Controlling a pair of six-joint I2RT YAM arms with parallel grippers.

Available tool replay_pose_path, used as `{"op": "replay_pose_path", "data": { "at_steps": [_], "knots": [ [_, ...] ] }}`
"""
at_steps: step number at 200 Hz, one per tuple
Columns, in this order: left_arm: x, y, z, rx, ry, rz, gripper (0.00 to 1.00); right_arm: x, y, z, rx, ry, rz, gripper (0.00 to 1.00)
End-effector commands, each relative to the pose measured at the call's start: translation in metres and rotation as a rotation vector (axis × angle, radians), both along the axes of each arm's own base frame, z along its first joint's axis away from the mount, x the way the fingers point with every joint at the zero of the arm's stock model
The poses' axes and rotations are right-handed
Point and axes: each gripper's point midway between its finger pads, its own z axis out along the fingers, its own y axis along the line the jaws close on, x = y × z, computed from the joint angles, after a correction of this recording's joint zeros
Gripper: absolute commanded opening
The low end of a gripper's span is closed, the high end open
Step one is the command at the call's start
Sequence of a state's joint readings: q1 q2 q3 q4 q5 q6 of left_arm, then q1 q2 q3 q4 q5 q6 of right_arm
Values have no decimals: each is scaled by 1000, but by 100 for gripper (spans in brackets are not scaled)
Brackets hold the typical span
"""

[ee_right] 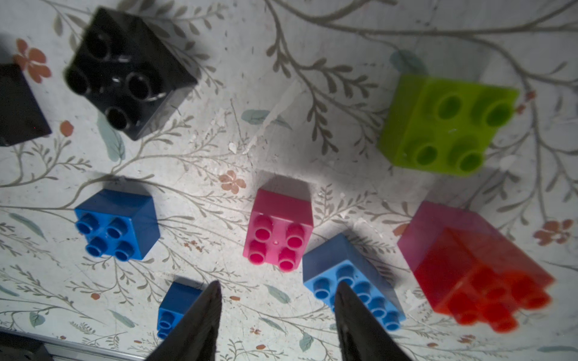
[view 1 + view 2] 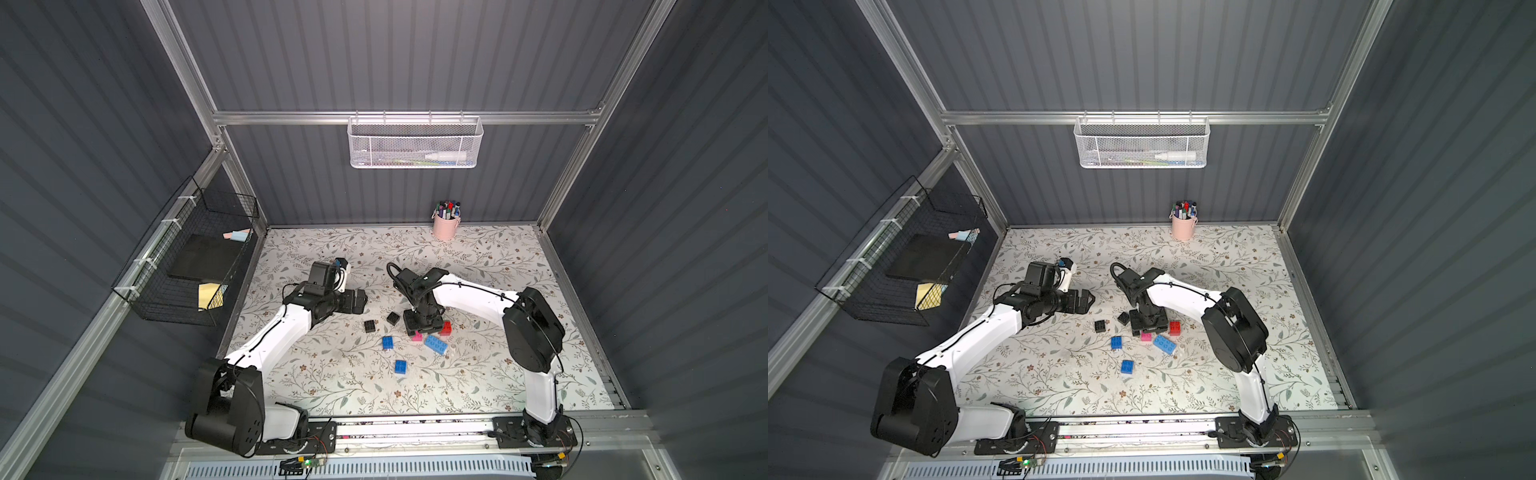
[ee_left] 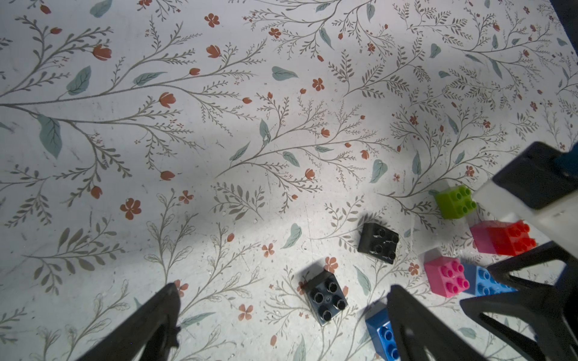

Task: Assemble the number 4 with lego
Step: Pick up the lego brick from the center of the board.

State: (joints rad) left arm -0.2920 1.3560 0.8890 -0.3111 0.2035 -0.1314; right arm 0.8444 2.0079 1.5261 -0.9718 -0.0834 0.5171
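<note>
Black left gripper (image 3: 283, 289) fingers spread wide, empty, at ten o'clock of the scattered lego (image 2: 388, 342) on the floral table (image 2: 498, 374). The right gripper (image 1: 278, 286), fingers parted and empty, hovers over them; pink brick (image 2: 417, 337) at its six o'clock, red brick (image 2: 446, 328) at three.

On the floral desk (image 2: 332, 386), the right end effector (image 2: 423, 329) points down over a pink brick (image 2: 417, 337). A red brick (image 2: 446, 328) and a long light blue brick (image 2: 435, 345) lie just beside it. Two black bricks (image 2: 369, 326) and two dark blue bricks (image 2: 388, 342) lie apart nearby. The left end effector (image 2: 360, 301) hangs near the black ones.
</note>
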Motion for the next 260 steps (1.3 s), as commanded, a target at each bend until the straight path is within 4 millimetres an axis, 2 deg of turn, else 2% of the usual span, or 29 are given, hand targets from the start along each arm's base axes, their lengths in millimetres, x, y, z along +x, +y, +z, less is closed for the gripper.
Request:
{"op": "replay_pose_path", "data": {
  "at_steps": [1,101,144,175,215,260],
  "knots": [
    [-7,2,0,10,8,-6,99,0,4,-1,-4,16,-34,58],
    [-6,2,-1,12,5,-5,99,4,5,-19,-34,38,-40,51],
    [-7,3,-1,13,6,-4,99,6,3,-23,-41,39,-43,44],
    [-6,3,-1,14,5,-3,99,7,2,-28,-55,53,-41,33],
    [-7,4,0,16,2,0,99,10,0,-14,-36,10,-49,31],
    [-4,-3,2,7,-10,-3,99,18,-12,39,-4,-107,-82,30]
  ]
}}
